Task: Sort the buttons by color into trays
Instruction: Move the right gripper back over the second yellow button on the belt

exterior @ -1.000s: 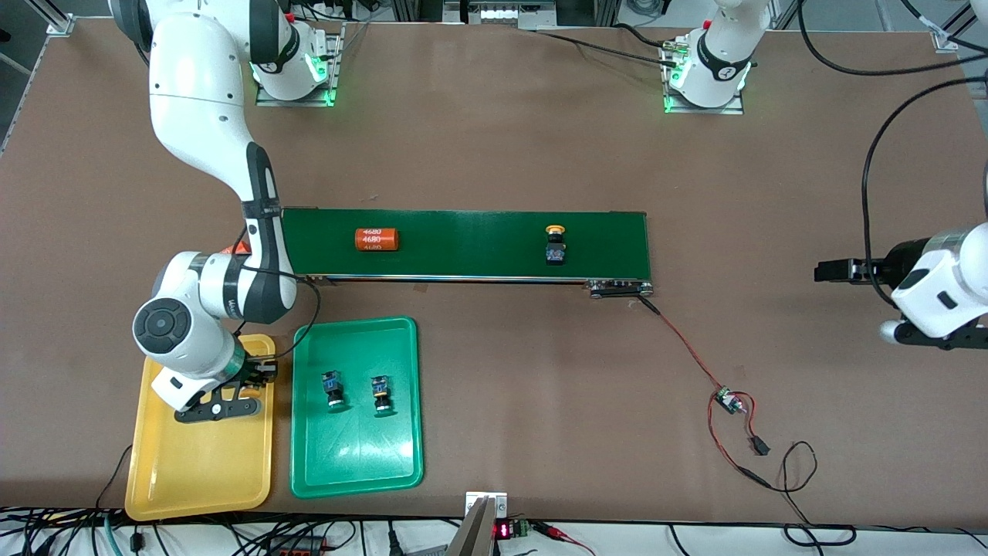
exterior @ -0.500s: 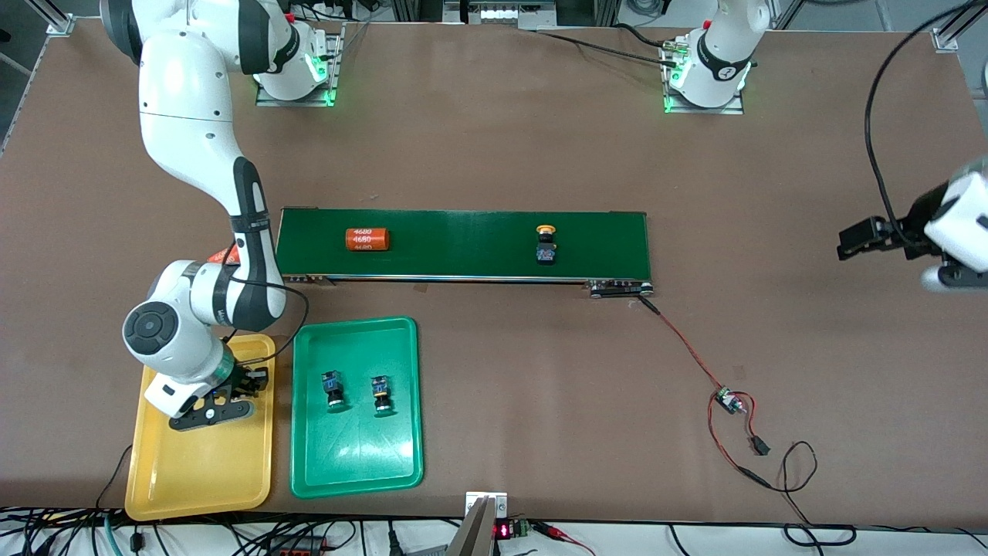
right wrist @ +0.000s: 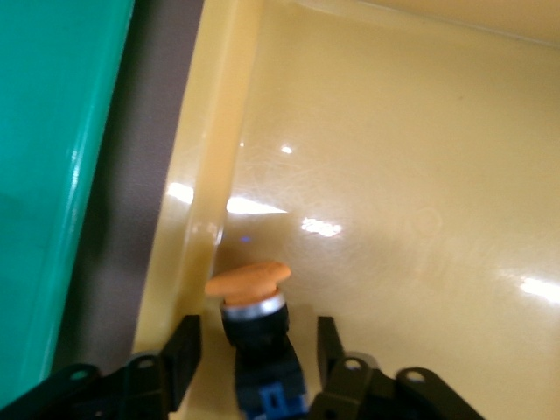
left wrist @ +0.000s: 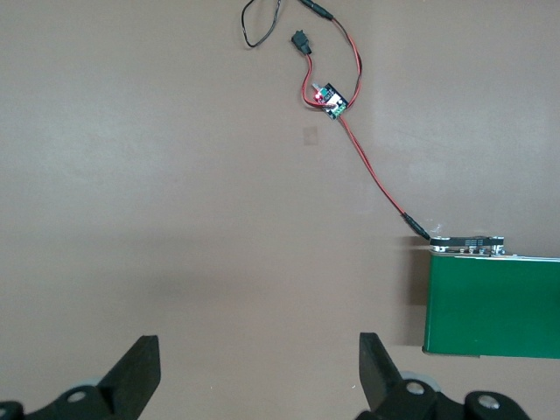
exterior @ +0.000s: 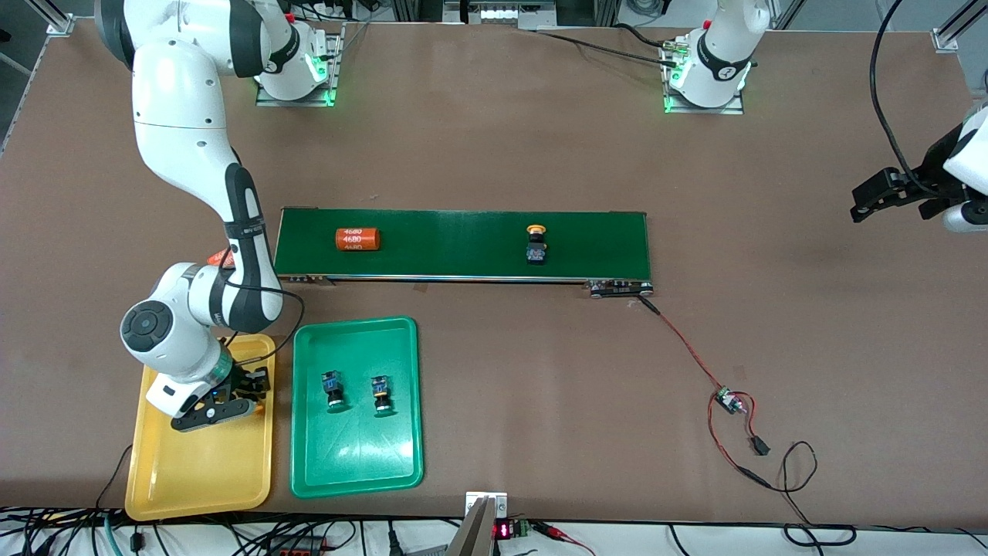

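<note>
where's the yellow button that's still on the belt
In the front view, the yellow-capped button sits on the green conveyor belt, past the belt's middle toward the left arm's end, with the orange cylinder lying on the same belt toward the right arm's end.

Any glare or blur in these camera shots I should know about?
Right wrist view: bright glare spots on the yellow tray, and the orange-capped button between the right gripper fingers looks soft. Left wrist view: even light, faint shadow on the table. Front view: sharp, no strong glare.
</note>
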`<action>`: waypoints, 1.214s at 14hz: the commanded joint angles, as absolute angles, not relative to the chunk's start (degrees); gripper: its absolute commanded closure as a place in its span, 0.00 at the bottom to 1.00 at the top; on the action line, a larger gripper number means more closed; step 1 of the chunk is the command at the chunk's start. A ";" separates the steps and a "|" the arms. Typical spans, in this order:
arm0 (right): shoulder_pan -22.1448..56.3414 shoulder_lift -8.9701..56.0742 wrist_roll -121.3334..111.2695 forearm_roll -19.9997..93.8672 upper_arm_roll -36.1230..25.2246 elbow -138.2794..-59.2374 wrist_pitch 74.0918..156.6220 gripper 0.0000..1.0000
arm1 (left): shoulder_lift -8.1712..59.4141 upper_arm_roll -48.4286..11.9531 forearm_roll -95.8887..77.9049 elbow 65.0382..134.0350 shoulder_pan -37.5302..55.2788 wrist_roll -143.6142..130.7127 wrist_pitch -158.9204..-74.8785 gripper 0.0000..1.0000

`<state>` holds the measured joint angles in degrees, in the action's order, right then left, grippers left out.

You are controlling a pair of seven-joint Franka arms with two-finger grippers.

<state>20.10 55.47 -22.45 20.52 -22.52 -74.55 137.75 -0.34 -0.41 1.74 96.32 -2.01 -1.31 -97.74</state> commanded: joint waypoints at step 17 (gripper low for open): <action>41.63 37.53 14.03 22.24 -21.80 -74.97 110.05 0.00 | -0.35 -0.18 0.70 95.89 -1.05 0.00 -95.54 0.00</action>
